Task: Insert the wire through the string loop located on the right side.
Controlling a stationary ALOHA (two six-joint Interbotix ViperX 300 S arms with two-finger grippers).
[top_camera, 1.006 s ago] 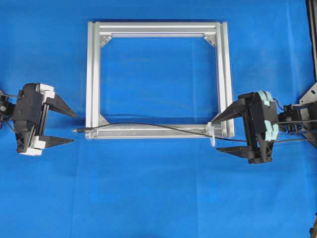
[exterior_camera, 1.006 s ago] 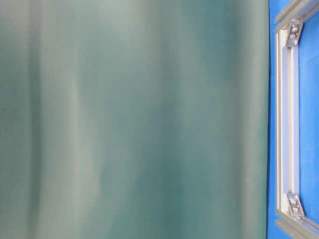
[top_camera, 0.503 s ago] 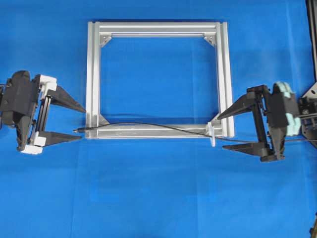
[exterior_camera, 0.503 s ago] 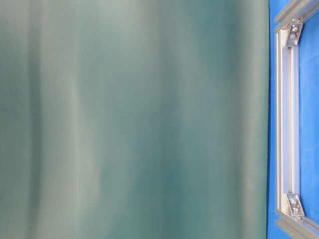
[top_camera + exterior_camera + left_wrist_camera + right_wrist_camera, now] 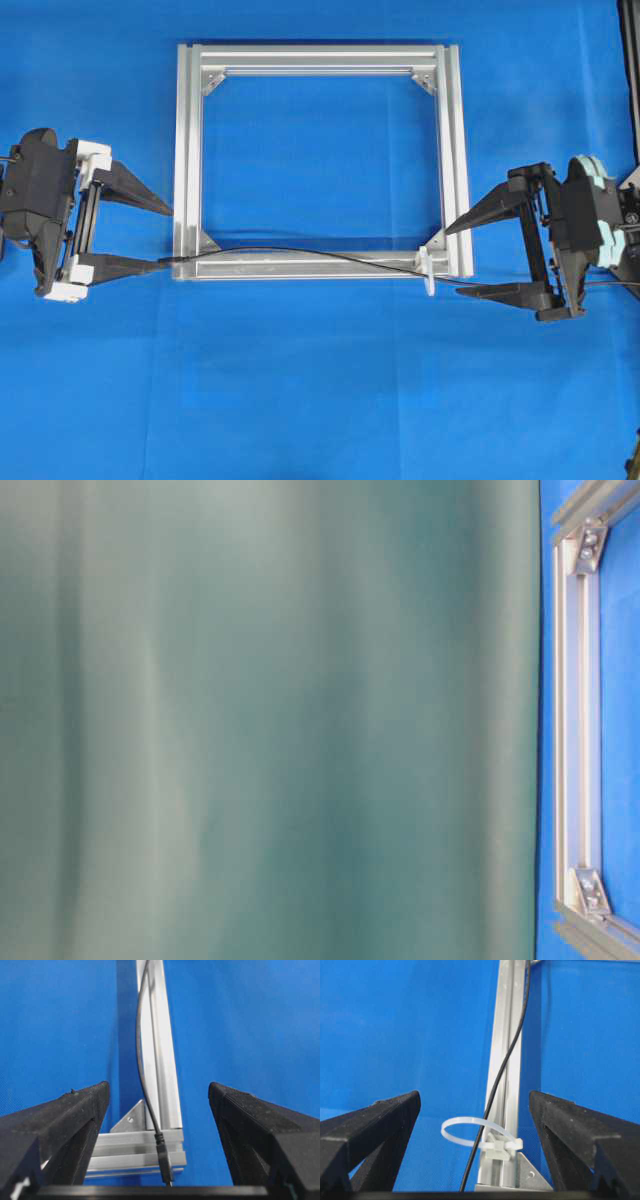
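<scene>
The thin black wire (image 5: 300, 253) lies along the near bar of the aluminium frame (image 5: 188, 150). Its plug tip (image 5: 168, 261) pokes past the frame's left corner. At the right corner the wire runs through the whitish string loop (image 5: 428, 272) and trails on rightward. My left gripper (image 5: 165, 238) is open, and the plug (image 5: 164, 1157) lies between its fingers, untouched. My right gripper (image 5: 452, 262) is open just right of the loop. From the right wrist, the loop (image 5: 470, 1132) and the wire (image 5: 505, 1070) sit between the spread fingers (image 5: 395, 1115).
Blue cloth covers the table around the frame. Silver corner brackets (image 5: 208, 243) sit inside the frame's corners. The table-level view has a blurred green curtain and one frame bar (image 5: 575, 730). Dark fixtures stand at the right edge (image 5: 630, 80).
The right gripper has drawn back to the right, away from the loop. The left gripper shifted toward the table's far side, its near finger now beside the plug. Both stayed open; the wire kept still.
</scene>
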